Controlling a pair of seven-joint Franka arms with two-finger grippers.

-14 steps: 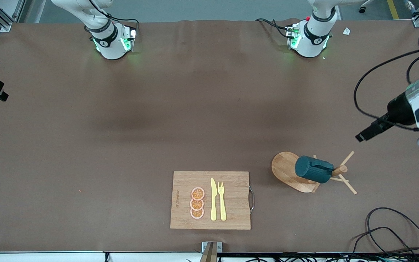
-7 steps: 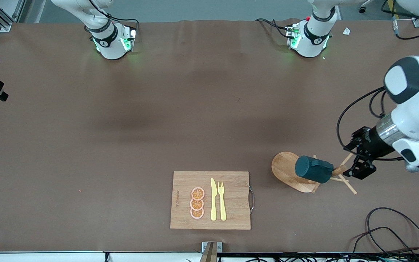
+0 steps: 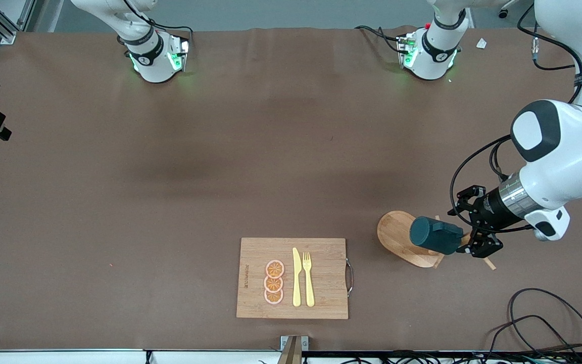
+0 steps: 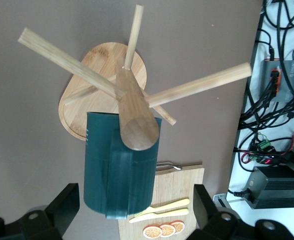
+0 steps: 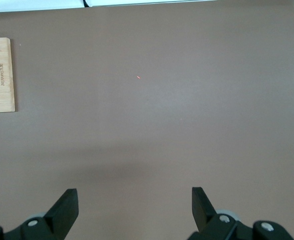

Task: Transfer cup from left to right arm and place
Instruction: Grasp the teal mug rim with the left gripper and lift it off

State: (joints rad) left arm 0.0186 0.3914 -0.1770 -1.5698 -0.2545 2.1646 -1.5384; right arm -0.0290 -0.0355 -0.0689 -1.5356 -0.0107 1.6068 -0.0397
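With its fingers spread wide and holding nothing, the left gripper (image 3: 470, 228) hangs over the wooden peg stand (image 3: 407, 237), beside the cup (image 3: 435, 235), which hangs on the stand's pegs near the cutting board (image 3: 291, 278). Waiting, the right gripper (image 5: 134, 210) is open and empty over bare table (image 5: 152, 125).

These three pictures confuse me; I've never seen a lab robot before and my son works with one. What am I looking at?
Two robot arms are bolted to a brown table. One picture looks down from a high camera; the other two come from cameras on each arm's wrist. The left gripper is open beside a teal cup that hangs on a wooden peg stand; nothing is held. The right gripper, also open, waits over bare table. A cutting board carries a toy knife, fork and orange slices.
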